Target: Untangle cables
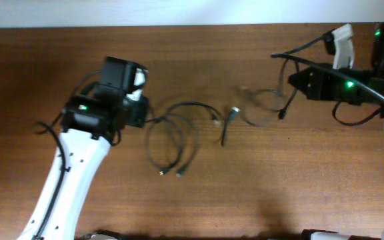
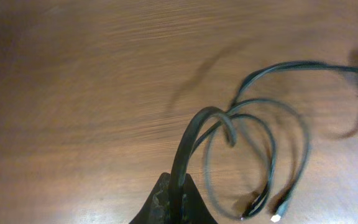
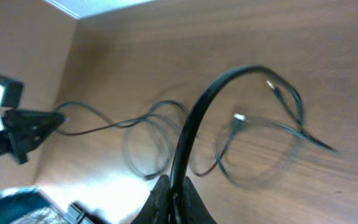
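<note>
— What sits beneath the left jaws?
— The table [image 2: 73,93], with some black cable looped on it: brown wood with a soft sheen, the grain running across. It fills the view ahead of them and to both sides.
— And by the right jaws?
— The same wood, lit brighter just ahead of them and to their left. Far ahead and up to the left, a pale wall [image 3: 98,5] meets the table's edge. Left of that, a plainer brown panel [image 3: 23,43] stands at an angle to the tabletop.
— Anything low down?
— A bluish, shiny patch [image 3: 11,208] low to the left of the right jaws, too blurred to name.
— From above?
— The wall runs along the whole far edge, well apart from both pairs of jaws.
</note>
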`<action>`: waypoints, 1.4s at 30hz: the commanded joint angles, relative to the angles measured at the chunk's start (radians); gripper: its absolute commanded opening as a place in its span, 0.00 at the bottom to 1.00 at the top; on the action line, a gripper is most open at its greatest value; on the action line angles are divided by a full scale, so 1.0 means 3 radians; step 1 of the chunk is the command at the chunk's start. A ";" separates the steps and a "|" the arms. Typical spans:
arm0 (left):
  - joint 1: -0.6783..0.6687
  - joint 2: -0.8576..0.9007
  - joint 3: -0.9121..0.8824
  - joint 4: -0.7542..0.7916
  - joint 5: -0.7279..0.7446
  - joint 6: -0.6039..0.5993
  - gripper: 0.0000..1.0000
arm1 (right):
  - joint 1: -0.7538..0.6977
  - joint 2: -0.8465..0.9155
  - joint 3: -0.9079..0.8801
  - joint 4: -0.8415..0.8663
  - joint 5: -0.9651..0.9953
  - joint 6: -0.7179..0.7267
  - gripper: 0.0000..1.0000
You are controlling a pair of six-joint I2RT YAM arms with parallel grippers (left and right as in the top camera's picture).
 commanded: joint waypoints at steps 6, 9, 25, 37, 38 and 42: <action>0.0398 -0.0025 0.0015 0.0006 0.0095 -0.0228 0.00 | 0.0011 -0.0045 0.0179 -0.0020 0.0421 0.0200 0.04; 0.0395 -0.0027 0.0015 0.0005 0.0404 -0.0228 0.47 | 0.0013 -0.0045 0.0179 -0.0022 0.0739 0.0209 0.04; 0.0392 -0.0027 0.0015 -0.0317 0.1095 -0.0228 0.99 | -0.0467 -0.0045 0.0179 0.0160 0.1938 0.0525 0.04; 0.0392 -0.0027 0.0015 -0.0314 0.1095 -0.0228 0.99 | -0.2313 0.0003 0.0167 0.0425 0.1938 0.0523 0.04; 0.0392 -0.0027 0.0015 -0.0314 0.1094 -0.0228 0.99 | -0.2370 0.0041 0.0167 0.0460 0.1938 0.0523 0.04; 0.0392 -0.0025 0.0015 -0.0314 0.1094 -0.0228 0.99 | -0.2435 0.0356 0.0167 0.0573 0.1982 0.0482 0.04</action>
